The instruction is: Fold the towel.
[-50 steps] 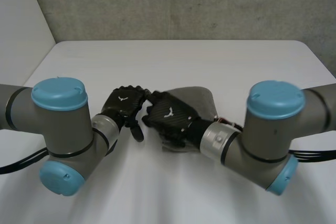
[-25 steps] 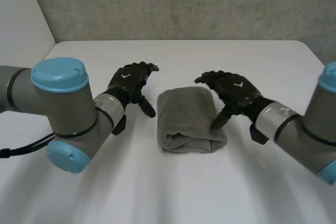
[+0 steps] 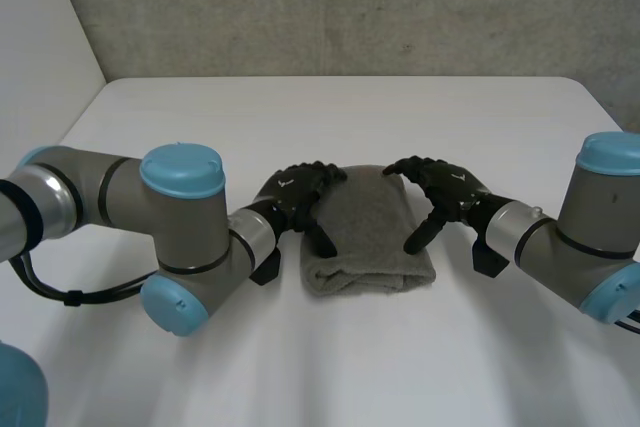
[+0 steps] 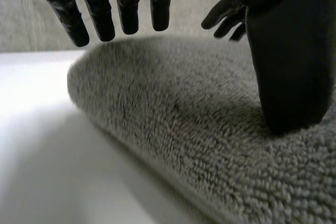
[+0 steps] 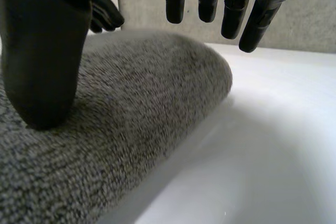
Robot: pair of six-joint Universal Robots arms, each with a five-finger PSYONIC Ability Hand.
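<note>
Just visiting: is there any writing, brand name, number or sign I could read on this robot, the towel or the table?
No readable words, numbers or labels anywhere.
Back of the black left hand: a small white emblem, a shape rather than letters.
Back of the black right hand: the same small white emblem.
Folded grey terry towel: no tag or print in view.
White table: plain, no marking.

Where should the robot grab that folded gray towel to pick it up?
Probably by its two long sides, one hand coming in from each side. The towel lies flat as a thick folded bundle with rounded sides, so fingers could slip under while thumbs press on top. The left hand and right hand sit there, thumbs on the cloth.
</note>
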